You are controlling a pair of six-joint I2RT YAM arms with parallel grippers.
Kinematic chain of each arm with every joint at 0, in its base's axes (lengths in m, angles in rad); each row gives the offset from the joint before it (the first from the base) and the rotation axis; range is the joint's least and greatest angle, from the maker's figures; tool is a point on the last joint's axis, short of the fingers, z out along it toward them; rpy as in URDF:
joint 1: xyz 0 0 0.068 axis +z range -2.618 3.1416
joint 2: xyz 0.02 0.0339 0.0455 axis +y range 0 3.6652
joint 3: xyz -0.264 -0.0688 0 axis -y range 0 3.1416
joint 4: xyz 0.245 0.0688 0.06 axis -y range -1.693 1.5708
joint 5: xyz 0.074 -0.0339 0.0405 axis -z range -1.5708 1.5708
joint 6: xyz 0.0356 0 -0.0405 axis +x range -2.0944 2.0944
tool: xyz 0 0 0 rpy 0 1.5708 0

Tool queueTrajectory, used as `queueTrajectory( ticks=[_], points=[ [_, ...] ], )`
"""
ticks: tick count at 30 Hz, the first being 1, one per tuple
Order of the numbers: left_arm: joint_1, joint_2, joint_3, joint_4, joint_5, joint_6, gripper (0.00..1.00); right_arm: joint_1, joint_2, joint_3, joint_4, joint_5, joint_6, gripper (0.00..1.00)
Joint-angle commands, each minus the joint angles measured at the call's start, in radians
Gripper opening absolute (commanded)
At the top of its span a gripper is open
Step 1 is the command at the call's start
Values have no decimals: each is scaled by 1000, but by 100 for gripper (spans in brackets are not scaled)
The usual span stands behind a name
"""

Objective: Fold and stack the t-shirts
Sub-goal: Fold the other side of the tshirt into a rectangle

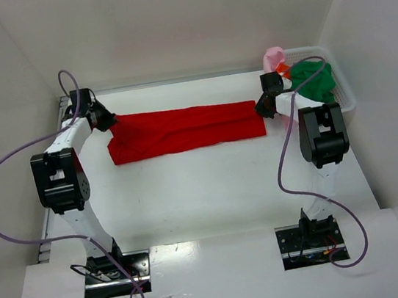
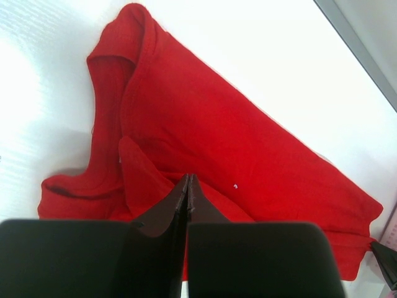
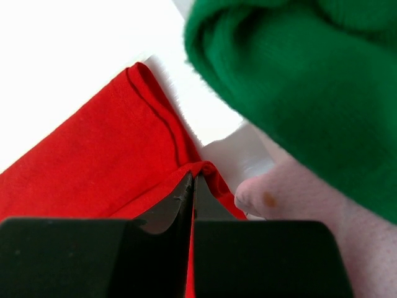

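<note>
Top external shows the red t-shirt [image 1: 185, 129] pulled into a long flat band across the smooth white desk [image 1: 205, 192], its soft knit bunched at the left end. The left jaws are pinched together on a raised fold there. The right jaws are clamped on the hemmed edge at the other end (the stitching shows in the right wrist view). Just beside that edge, a fuzzy dark green t-shirt [image 1: 315, 79] and a pale pink t-shirt [image 1: 273, 57] are heaped in a white plastic basket [image 1: 349, 98].
</note>
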Motion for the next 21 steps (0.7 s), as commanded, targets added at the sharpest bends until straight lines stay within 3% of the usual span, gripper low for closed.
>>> queueTrajectory(
  ticks=[1, 7, 21],
  points=[
    [7, 27, 52, 38, 24, 22, 0, -10, 5, 16, 32, 32, -11, 2],
    [7, 56, 84, 38, 33, 22, 0, -10, 27, 47, 2, 44, -20, 0],
    [16, 76, 115, 38, 42, 41, 0, -10, -128, -73, 14, 62, -11, 0]
  ],
)
